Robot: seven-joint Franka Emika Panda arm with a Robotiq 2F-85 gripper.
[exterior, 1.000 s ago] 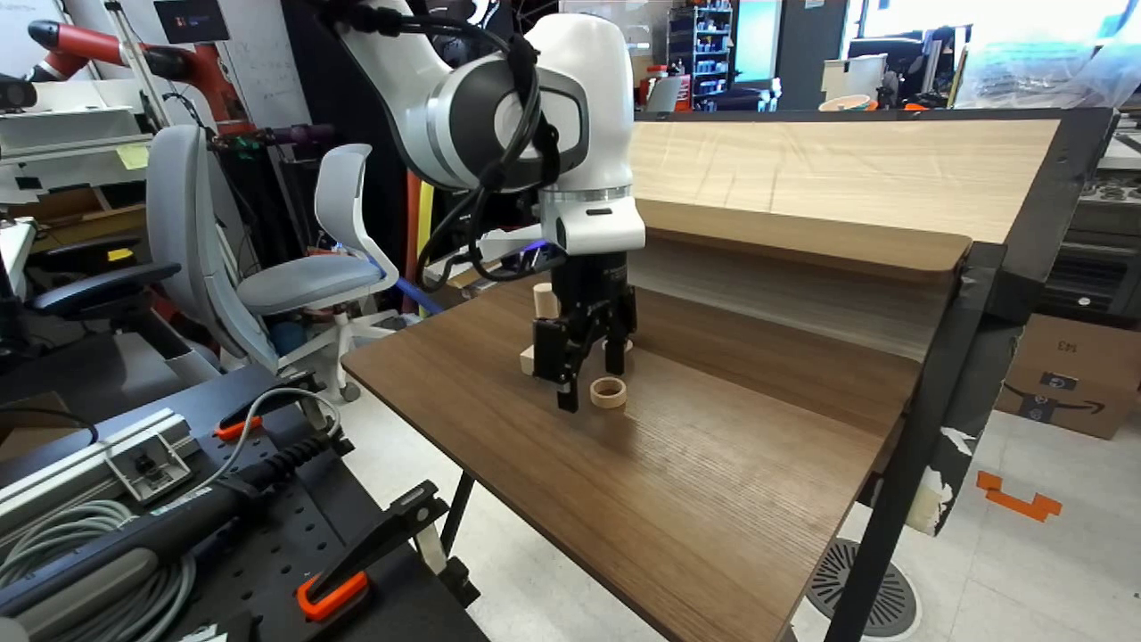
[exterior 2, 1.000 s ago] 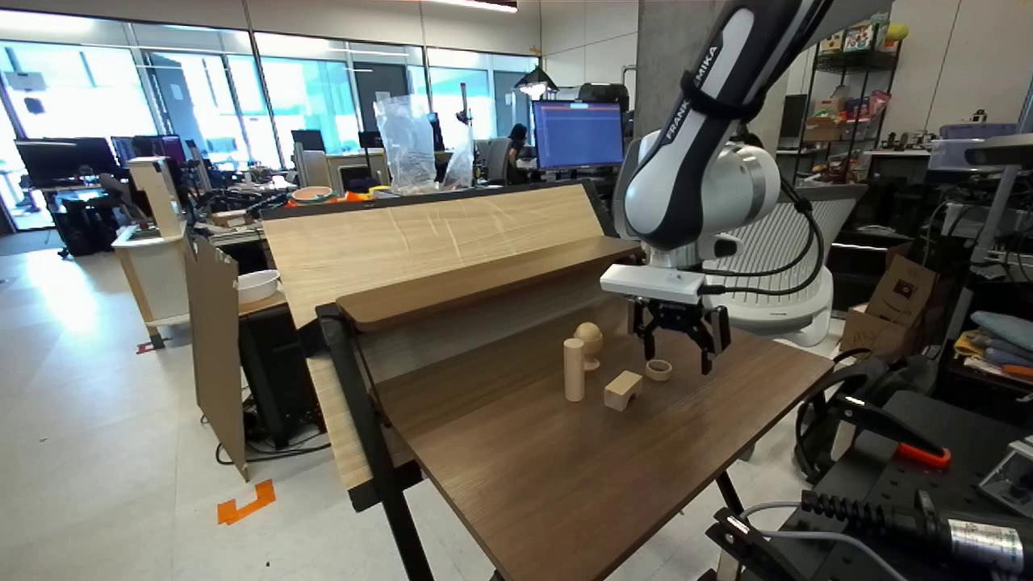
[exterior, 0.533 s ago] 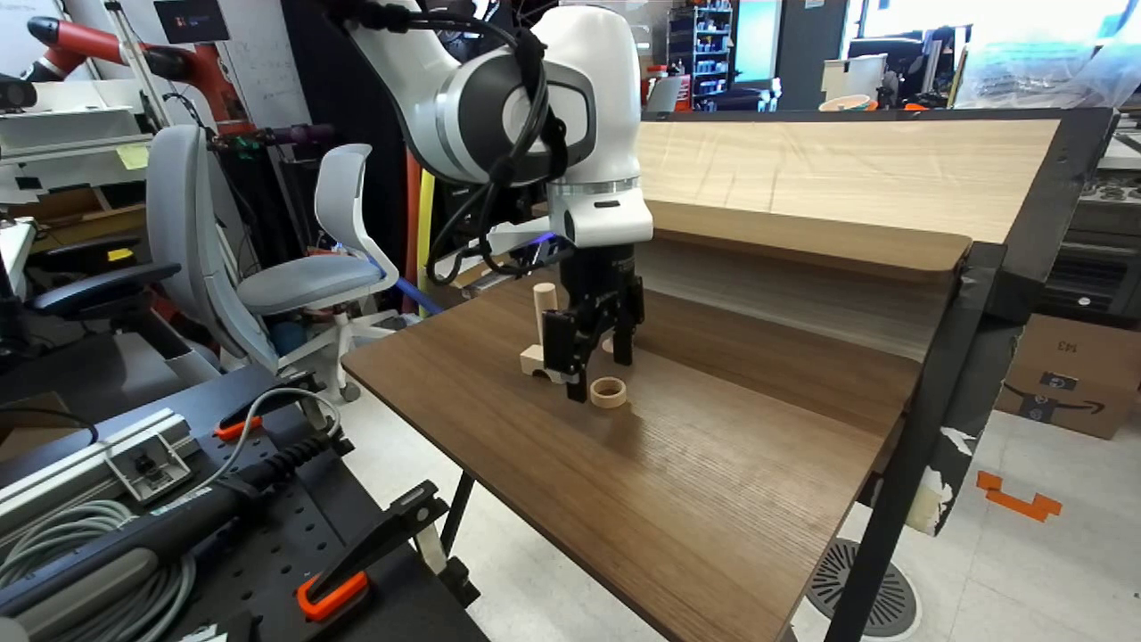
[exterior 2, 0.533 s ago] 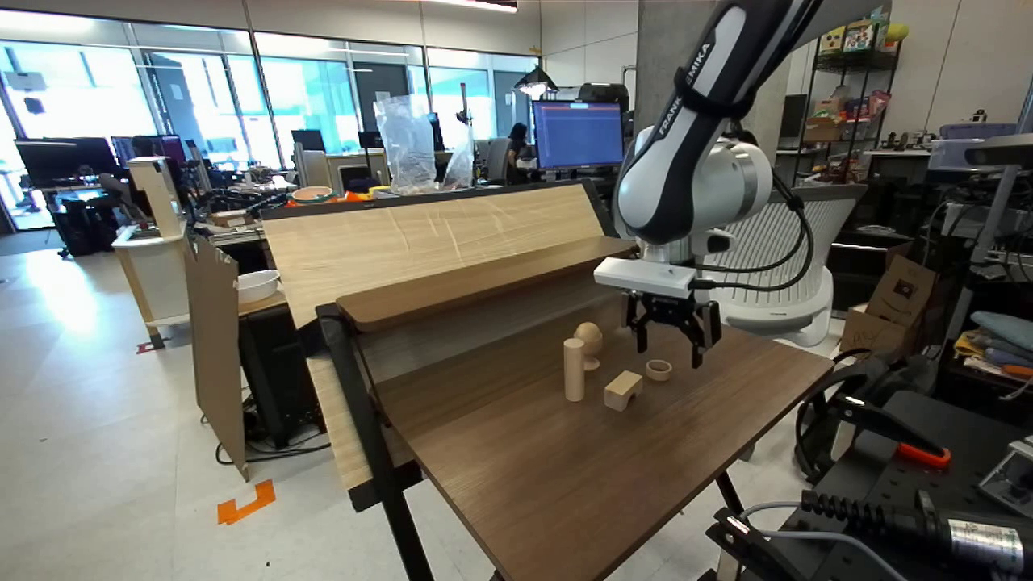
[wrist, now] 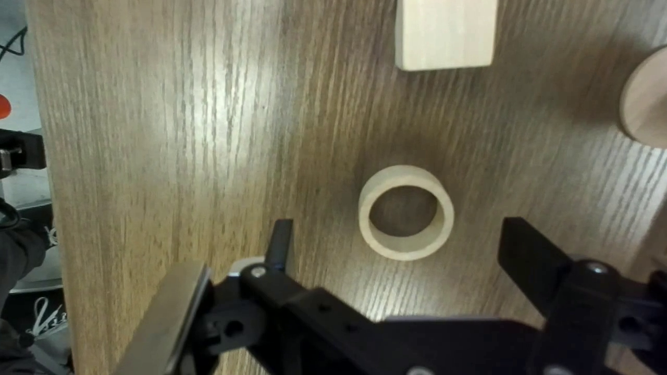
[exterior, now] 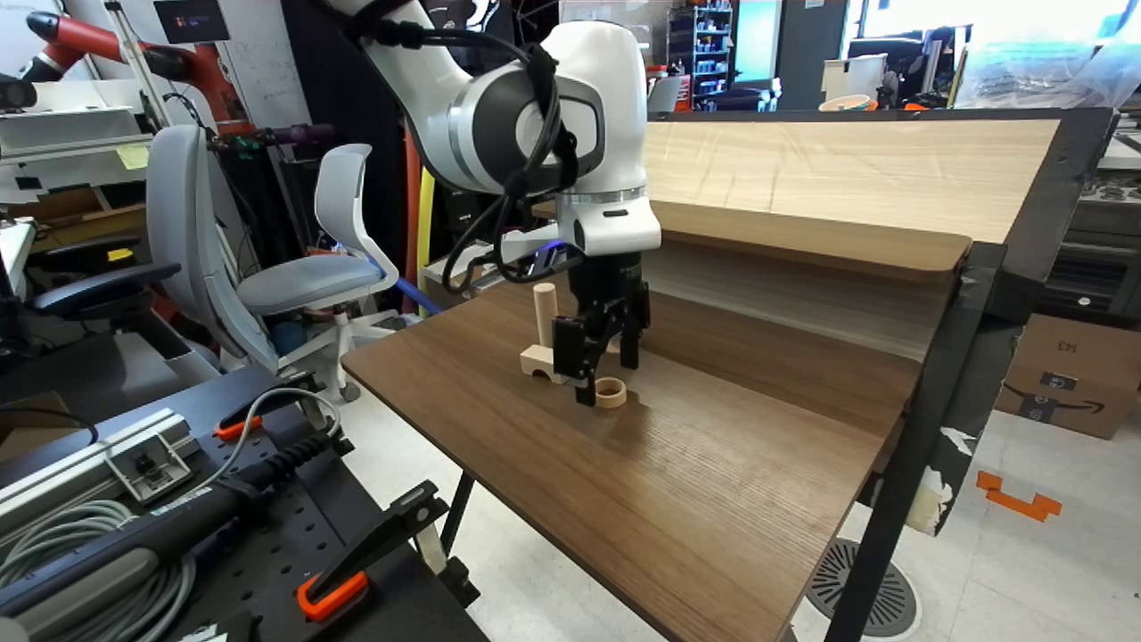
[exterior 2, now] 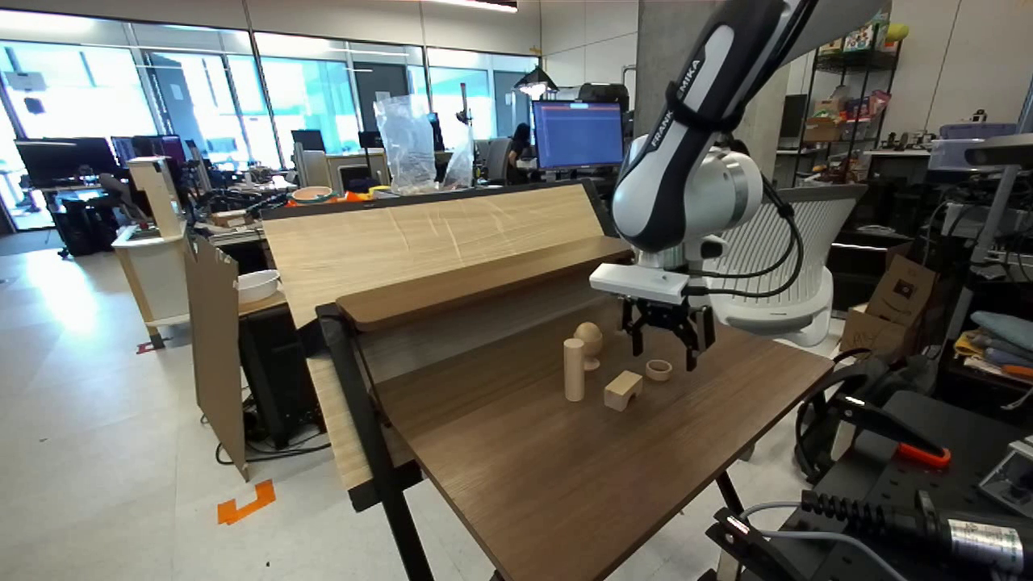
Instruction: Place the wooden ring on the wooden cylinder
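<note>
Four small wooden pieces are on the brown table (exterior 2: 565,484): a ring (wrist: 406,249), a cylinder (exterior 2: 574,371), a block (exterior 2: 621,389) with an arch cut in it, and a knob (exterior 2: 593,334) with a round head. The ring lies flat, apart from the cylinder, and the table shows through its hole. The cylinder stands upright near the block and the knob. The gripper (exterior 2: 664,360) hangs over the table with its two fingers (wrist: 531,260) spread wide. In the wrist view the ring sits between them, with a strip of table showing on either side, so neither touches it. In an exterior view one finger (exterior: 585,390) appears just beside the ring, and most of the knob is hidden behind the gripper.

As for containers, a white tub (exterior 2: 257,286) sits just beside an upright sheet of cardboard (exterior 2: 216,347), and what it holds cannot be seen. A cardboard box (exterior: 1074,370) is on the floor (exterior: 1025,580) beyond the table, its inside hidden. A pale plastic bin (exterior 2: 954,157) stands in the background, well apart from the arm (exterior 2: 702,89), its contents too distant to make out. A large clear bag (exterior 2: 403,145) rises behind the sloped board (exterior 2: 436,230) above the shelf (exterior 2: 484,276), and whether anything is in it cannot be told
</note>
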